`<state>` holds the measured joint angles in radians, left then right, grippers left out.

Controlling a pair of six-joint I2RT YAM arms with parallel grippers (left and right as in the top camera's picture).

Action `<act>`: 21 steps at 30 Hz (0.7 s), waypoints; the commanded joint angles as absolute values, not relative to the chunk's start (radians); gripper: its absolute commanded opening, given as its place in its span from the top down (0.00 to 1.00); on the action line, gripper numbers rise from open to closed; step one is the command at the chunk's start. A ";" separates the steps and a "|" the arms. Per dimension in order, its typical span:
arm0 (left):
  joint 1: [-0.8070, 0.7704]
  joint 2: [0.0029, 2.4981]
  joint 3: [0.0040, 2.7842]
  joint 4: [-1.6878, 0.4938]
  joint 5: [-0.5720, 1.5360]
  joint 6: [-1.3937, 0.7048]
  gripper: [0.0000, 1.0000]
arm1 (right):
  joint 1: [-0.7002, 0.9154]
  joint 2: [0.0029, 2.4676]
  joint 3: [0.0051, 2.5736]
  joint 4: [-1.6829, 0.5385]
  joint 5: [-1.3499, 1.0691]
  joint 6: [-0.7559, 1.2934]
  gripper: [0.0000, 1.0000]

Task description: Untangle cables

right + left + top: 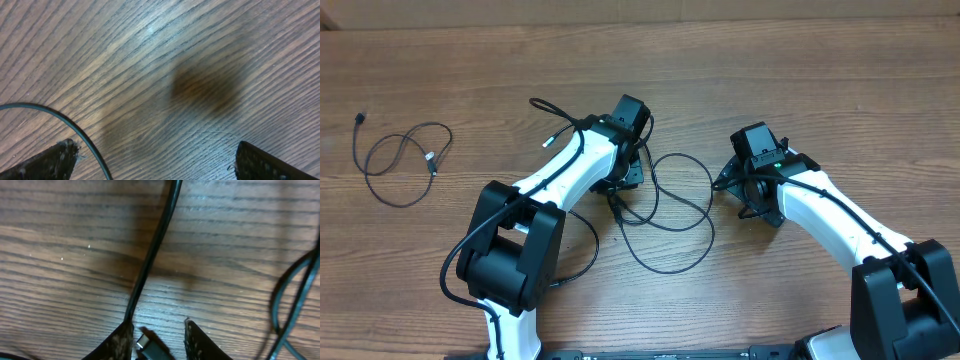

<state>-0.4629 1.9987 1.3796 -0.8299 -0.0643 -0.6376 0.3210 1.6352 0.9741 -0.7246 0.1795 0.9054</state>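
Thin black cables [672, 222] lie in loose overlapping loops at the table's middle. My left gripper [618, 192] hangs low over their left side. In the left wrist view its jaws [158, 322] stand partly apart, and a silvery-tipped plug [143, 341] lies loose between them, close to the left finger [120, 340]. A cable [150, 255] runs away from that finger, and more loops [295, 295] show at the right. My right gripper [742, 195] is wide open at the loops' right edge. One cable [75, 127] curves past its left finger [50, 162], with nothing between the fingers [156, 146].
A separate black cable [400, 165] lies coiled by itself at the far left of the wooden table [840, 80]. Thicker black wires [470, 250] run along both white arms.
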 commanded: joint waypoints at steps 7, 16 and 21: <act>-0.466 2.008 1.361 -0.825 -0.077 -0.654 0.62 | 0.318 1.620 0.968 -0.720 0.178 0.913 0.00; -0.466 2.008 1.361 -0.823 -0.068 -0.650 0.62 | 0.318 1.620 0.968 -0.720 0.178 0.913 0.00; -0.466 2.008 1.361 -0.826 -0.126 -0.651 0.57 | 0.318 1.620 0.969 -0.720 0.178 0.913 0.00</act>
